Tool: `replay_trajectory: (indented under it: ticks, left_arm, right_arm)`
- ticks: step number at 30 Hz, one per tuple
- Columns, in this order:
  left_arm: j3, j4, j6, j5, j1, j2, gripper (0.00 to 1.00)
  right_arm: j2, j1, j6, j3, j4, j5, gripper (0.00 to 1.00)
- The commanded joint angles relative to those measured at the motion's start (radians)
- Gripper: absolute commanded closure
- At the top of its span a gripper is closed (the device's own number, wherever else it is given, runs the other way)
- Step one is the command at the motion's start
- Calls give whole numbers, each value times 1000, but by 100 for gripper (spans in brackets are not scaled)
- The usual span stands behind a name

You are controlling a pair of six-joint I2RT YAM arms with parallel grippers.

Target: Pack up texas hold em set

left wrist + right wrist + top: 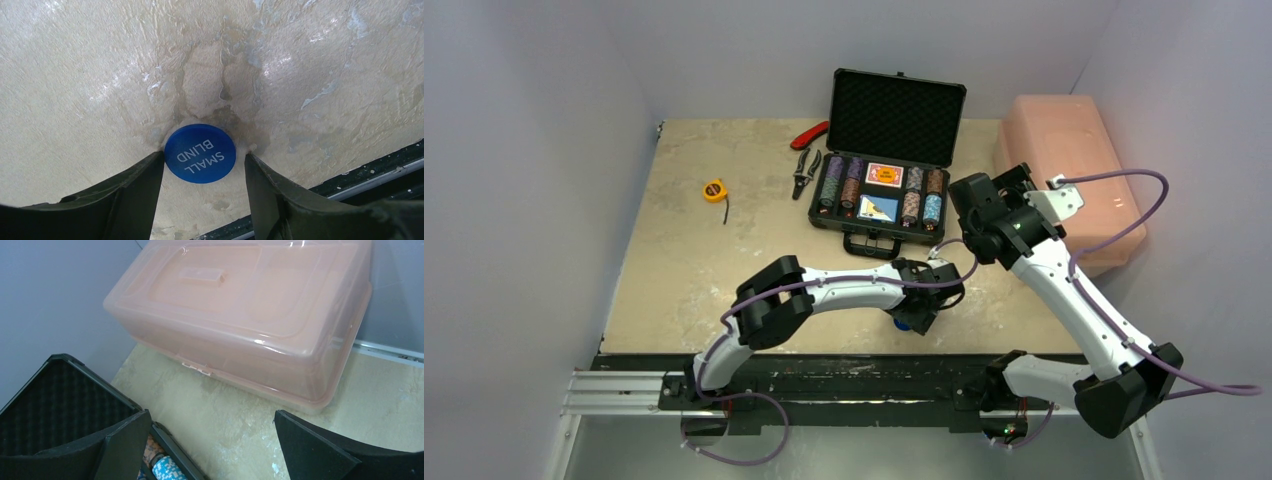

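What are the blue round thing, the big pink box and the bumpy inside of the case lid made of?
The blue disc looks like hard plastic: smooth, matte, white letters printed on it. The pink box seems thin, glossy, half see-through plastic; light glints on its edges. The case lid is lined with what looks like soft black foam, bumpy like an egg tray.

Blue disc largely hidden (top view)
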Motion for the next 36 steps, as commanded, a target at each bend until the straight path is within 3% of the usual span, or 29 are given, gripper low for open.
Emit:
replay_trajectory:
  ticks: [1, 19, 27, 31, 36]
  left_arm:
    - [33, -16, -17, -17, -2, 22, 41]
    - [62, -38, -23, -16, -2, 52, 56]
    - [58, -25, -16, -5, -2, 55, 77]
    - [57, -23, -14, -7, -1, 53, 100]
    - [51, -23, -16, -13, -2, 47, 100]
  right_arm:
    - [-5, 6, 2, -10, 27, 45, 1]
    - [-3, 12, -9, -18, 42, 46, 1]
    - [-4, 15, -21, -22, 53, 44, 1]
    - [-4, 19, -23, -23, 54, 47, 1]
    - [-2, 20, -28, -24, 61, 47, 1]
